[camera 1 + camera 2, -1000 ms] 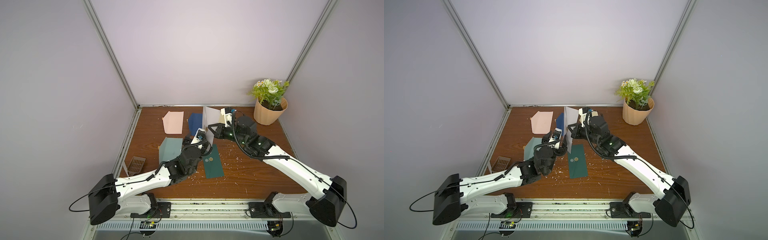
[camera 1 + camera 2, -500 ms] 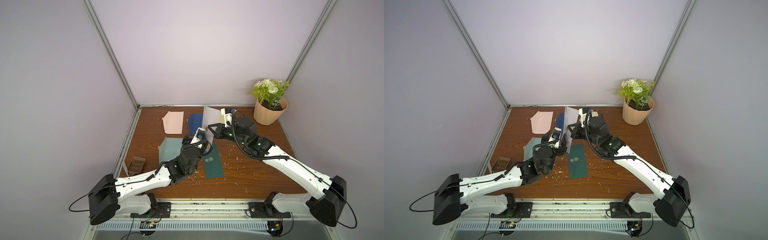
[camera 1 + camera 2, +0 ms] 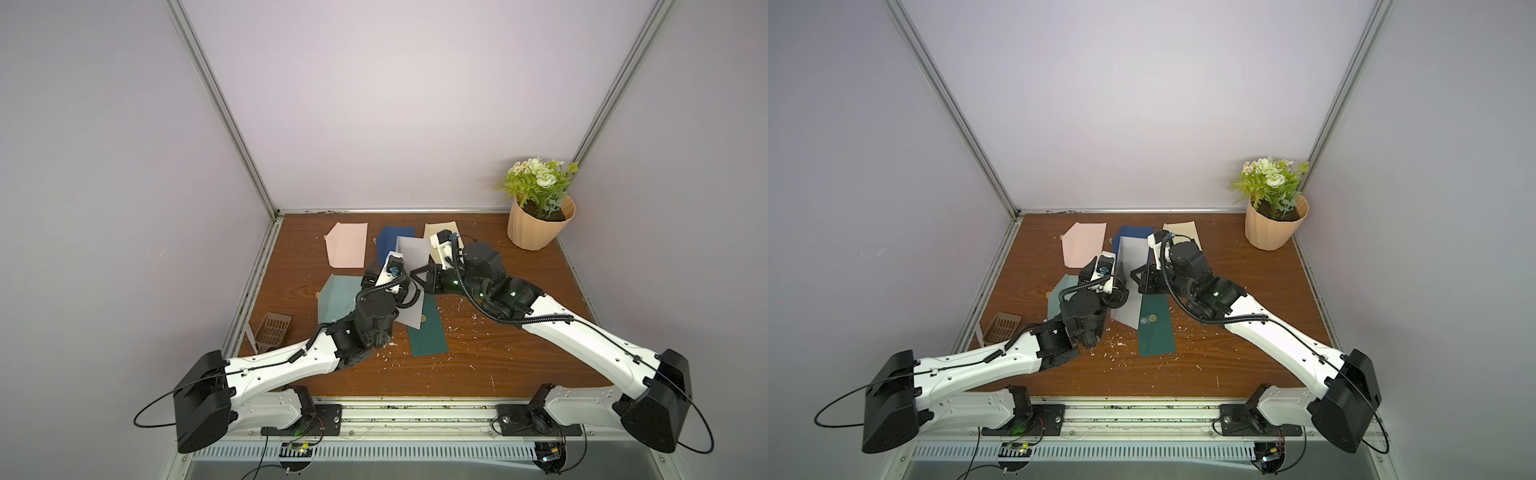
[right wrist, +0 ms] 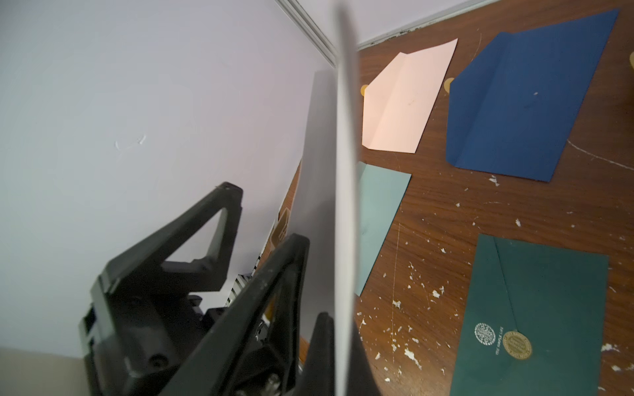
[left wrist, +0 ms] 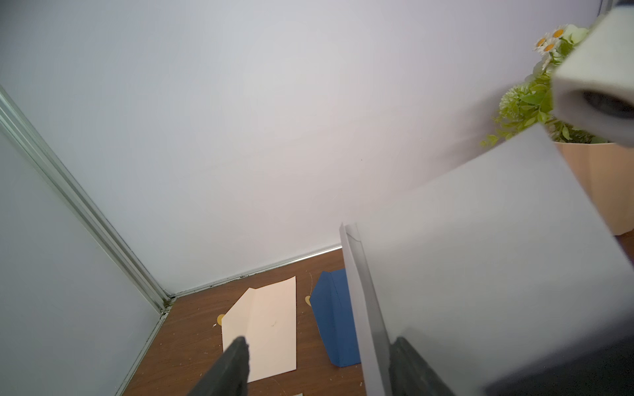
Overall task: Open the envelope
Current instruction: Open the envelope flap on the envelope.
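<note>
On the worktop [image 3: 498, 345]: spare envelopes [image 3: 347, 245] lie flat, just where they were.
White envelope [image 3: 412, 251]: held up between the arms, its top edge lower in both top views than a second ago.
Right tool [image 3: 417, 277]: clamped on the envelope's side, as before.
Left tool [image 5: 319, 346]: narrower than a second ago yet gapped; the envelope's edge appears to stand between its fingers [image 5: 236, 363], so a pinch on the flap looks next.

pale lilac walls [image 3: 374, 104] on three sides, aluminium posts [image 3: 226, 112] in the far corners, dark wood-grain bench [image 3: 498, 365] flecked with white scraps [image 4: 411, 356], potted plant [image 3: 540, 226] in the far right corner, soft even light.
</note>
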Controlling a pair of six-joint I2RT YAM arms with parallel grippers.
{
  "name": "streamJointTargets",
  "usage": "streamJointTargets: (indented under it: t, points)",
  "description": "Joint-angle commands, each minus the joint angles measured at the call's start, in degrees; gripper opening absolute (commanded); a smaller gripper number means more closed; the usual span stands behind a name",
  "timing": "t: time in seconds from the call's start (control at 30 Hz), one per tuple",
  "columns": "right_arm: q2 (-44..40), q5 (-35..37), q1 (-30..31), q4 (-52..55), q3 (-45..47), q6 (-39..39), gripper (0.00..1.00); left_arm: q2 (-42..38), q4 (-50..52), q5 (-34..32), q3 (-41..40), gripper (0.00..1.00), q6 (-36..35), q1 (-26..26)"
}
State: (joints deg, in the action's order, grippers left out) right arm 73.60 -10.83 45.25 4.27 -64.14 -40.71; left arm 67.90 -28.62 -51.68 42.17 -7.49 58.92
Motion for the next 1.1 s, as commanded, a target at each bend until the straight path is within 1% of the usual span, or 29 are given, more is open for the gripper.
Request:
streamJointTargets:
  t: [0.0,0.4,0.67,0.83,0.87,1.07]
  points:
    - [-1.12,-0.62,0.01,-0.86,-0.88,-0.17,0.0,-1.1,-1.54,-1.57,0.63,0.69,0.45,-0.69]
    - [-2.28,-0.87,-0.08,-0.47,-1.83,0.9,0.0,-5.74,3.67,-0.77,-2.6,0.71,4.86,-4.02]
    - [-3.45,-5.28,-0.12,-4.18,-1.45,-0.42,0.0,-6.11,5.71,-0.15,-3.86,0.72,7.28,-5.57]
    - [-5.02,-7.1,-0.1,-6.02,-0.69,-1.6,0.0,-5.94,6.03,-0.48,-3.85,0.73,7.41,-5.81]
    - [-5.21,-9.11,-0.14,-6.52,-0.42,-1.97,0.0,-5.94,6.04,-0.53,-3.77,0.73,7.4,-5.91]
    - [-6.19,-12.77,-0.09,-10.47,2.17,-4.27,0.0,-5.84,6.2,-1.1,-3.94,0.74,7.87,-6.08]
